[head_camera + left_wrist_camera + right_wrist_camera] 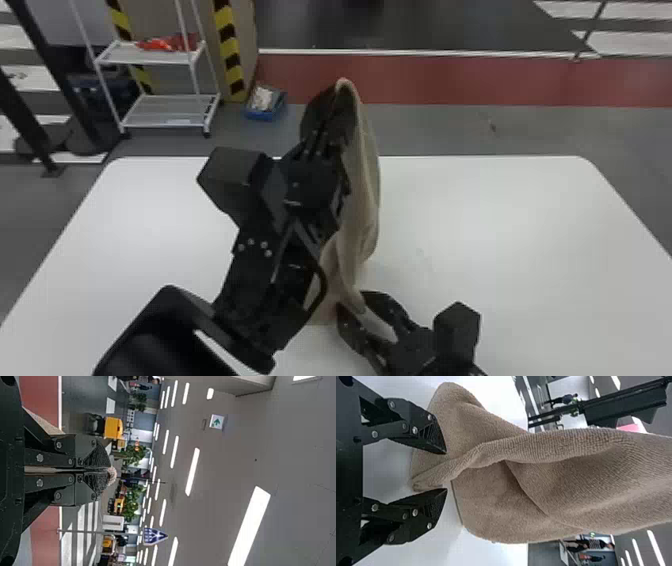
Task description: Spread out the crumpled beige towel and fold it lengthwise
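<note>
Towel (367, 200) hangs in folds from our L gripper (327, 125), well above the white table (500, 225), w/ its lower end down at the tabletop. We've got the L fingers (97, 457) pressed tight on its upper edge, a bit of cloth peeking past the tips. Our R gripper (356, 302) is low, near the towel's bottom, fingers (429, 435) spread w/ a loose rolled fold btwn them, unpinched. On the floor beyond, we see a white rack (165, 111) & blue bin (263, 115).
</note>
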Action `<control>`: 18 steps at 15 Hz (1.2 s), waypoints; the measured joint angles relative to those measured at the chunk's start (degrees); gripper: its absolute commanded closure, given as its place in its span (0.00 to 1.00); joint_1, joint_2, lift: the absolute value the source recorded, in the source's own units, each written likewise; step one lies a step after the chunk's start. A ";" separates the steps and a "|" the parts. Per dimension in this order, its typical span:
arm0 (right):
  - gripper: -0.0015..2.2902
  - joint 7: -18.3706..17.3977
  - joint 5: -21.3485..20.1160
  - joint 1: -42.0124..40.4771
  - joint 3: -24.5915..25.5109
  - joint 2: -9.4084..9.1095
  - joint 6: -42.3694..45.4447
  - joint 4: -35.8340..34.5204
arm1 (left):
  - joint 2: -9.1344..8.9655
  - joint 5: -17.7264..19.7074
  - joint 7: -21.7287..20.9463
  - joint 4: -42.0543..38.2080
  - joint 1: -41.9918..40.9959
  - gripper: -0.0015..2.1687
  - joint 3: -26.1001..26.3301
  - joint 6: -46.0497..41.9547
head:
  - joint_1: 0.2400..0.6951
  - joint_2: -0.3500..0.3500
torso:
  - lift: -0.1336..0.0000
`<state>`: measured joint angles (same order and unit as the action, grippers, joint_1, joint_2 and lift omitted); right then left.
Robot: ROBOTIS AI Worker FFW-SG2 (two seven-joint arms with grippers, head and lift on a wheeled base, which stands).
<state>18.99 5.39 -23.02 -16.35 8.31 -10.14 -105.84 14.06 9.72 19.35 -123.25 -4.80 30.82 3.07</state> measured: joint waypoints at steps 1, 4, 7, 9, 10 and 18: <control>0.75 0.74 0.39 0.34 0.00 -0.04 -1.26 0.07 | 0.04 0.00 0.01 -0.14 -0.02 0.50 -0.02 0.34 | 1.00 0.51 | 0.07; 0.83 0.89 1.16 -0.47 0.55 -0.06 -2.00 -1.65 | 0.32 -0.09 0.07 -0.39 -0.26 0.50 -0.40 0.55 | 1.00 0.52 | 0.07; 0.83 0.88 2.79 -3.11 3.56 0.04 -1.63 -7.33 | 0.51 -0.07 0.09 -0.42 -0.71 0.50 -1.95 0.38 | 1.00 0.51 | 0.07; 0.83 0.81 4.39 -4.59 7.29 0.04 -2.19 -12.55 | 0.58 -0.10 0.11 -0.44 -1.55 0.50 -3.26 -0.05 | 1.00 0.47 | 0.07; 0.83 0.70 5.94 -5.28 9.94 0.03 -2.56 -15.34 | 0.64 -0.30 0.15 -0.61 -2.13 0.50 -3.79 -0.41 | 1.00 0.45 | 0.07; 0.83 -3.11 21.66 1.06 35.57 -1.42 -17.41 -27.96 | 1.97 -3.10 0.07 -3.45 -6.27 0.50 -4.73 -0.75 | 0.81 0.16 | 0.07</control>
<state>15.88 27.06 -21.97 19.22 6.89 -27.55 -133.79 16.03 6.63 19.42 -126.69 -11.07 26.09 2.32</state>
